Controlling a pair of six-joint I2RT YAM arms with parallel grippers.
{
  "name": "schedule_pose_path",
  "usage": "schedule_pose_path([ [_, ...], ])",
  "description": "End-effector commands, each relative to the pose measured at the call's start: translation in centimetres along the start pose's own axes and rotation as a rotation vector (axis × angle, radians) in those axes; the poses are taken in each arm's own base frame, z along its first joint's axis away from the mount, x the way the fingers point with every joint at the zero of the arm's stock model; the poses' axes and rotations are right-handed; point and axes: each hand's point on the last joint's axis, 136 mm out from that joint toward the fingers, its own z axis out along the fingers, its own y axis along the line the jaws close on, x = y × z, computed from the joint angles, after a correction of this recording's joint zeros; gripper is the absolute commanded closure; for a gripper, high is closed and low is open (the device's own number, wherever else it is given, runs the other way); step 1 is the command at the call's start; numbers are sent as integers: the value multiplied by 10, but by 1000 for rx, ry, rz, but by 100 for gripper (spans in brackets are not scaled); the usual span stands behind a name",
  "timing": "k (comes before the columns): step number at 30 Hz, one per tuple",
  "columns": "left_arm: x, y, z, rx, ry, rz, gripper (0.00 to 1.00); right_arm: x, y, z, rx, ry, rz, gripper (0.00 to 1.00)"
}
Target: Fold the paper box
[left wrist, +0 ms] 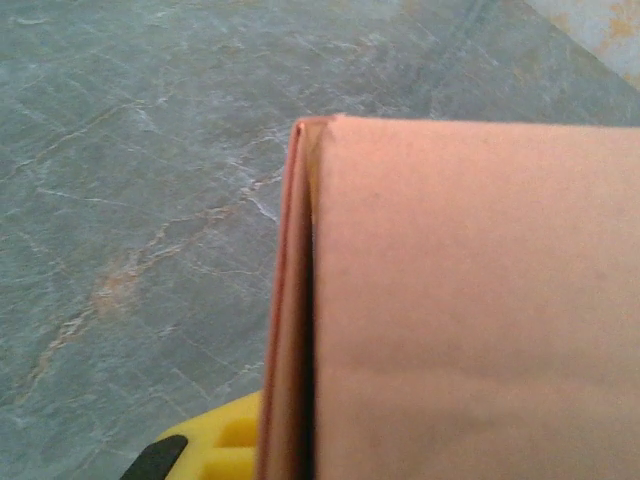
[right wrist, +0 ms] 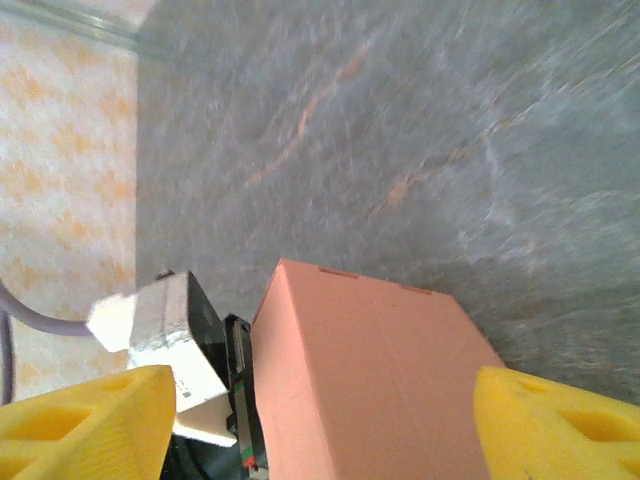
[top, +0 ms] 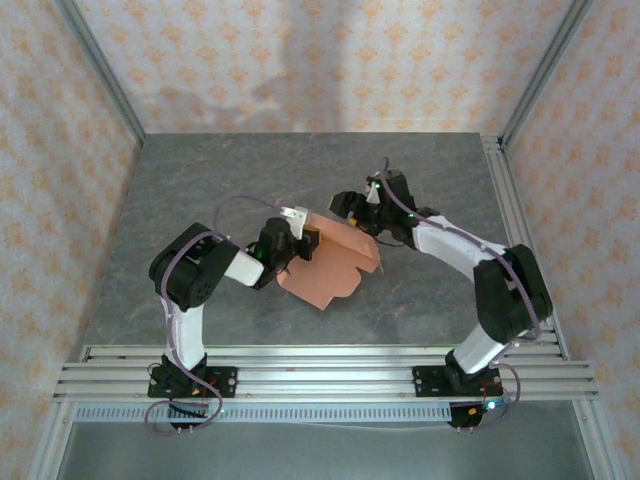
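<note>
The paper box (top: 330,265) is a salmon-orange card piece, partly folded, tilted up off the table at mid-scene. My left gripper (top: 303,241) is shut on its left edge. In the left wrist view the box (left wrist: 470,300) looms close, a folded wall edge (left wrist: 290,300) running down beside one yellow finger (left wrist: 215,440). My right gripper (top: 362,212) is at the box's far right corner. In the right wrist view it (right wrist: 320,385) stands open, its yellow fingers (right wrist: 85,420) wide apart on either side of the box (right wrist: 370,380), the left one apart from it.
The grey marble-patterned table (top: 200,190) lies all around the box. Aluminium frame rails (top: 320,370) run along the near edge, with another rail (top: 505,200) on the right. Patterned walls close the back and sides. The left gripper's white and black body (right wrist: 165,335) sits beside the box.
</note>
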Motion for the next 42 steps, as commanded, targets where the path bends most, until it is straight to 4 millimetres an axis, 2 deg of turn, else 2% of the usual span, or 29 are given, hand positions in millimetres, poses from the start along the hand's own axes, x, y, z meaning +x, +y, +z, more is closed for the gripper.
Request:
schedule_pose_path([
  [1, -35, -3, -7, 29, -103, -68, 100, -19, -18, -34, 80, -103, -15, 21],
  [3, -34, 0, -8, 25, -102, -97, 100, -29, -25, -52, 102, -155, -5, 21],
  [5, -54, -5, -16, 46, -160, -110, 100, -39, -34, -71, 128, -213, 5, 21],
  [10, -70, -2, -20, 90, -198, -224, 100, -54, -53, -113, 140, -351, 80, 23],
  [13, -81, 1, -23, 118, -224, -317, 100, -58, -65, -134, 131, -436, 129, 27],
  [15, -89, 0, -24, 134, -242, -356, 100, -55, -72, -140, 127, -457, 159, 29],
  [18, -95, 2, -23, 147, -248, -435, 100, -46, -72, -135, 76, -435, 170, 29],
  [22, -103, 1, -20, 163, -261, -513, 100, -34, -51, -122, -65, -378, 149, 31],
  [25, -109, 2, -18, 162, -279, -528, 100, -25, -32, -110, -105, -337, 104, 30],
  [27, -101, 7, -11, 151, -262, -536, 100, -22, -20, -103, -133, -322, 82, 31],
  [34, -100, 6, -12, 154, -267, -544, 100, -24, 15, -77, -273, -274, 82, 39],
  [42, -93, 8, -10, 141, -257, -536, 100, -26, 37, -71, -360, -284, 64, 38],
])
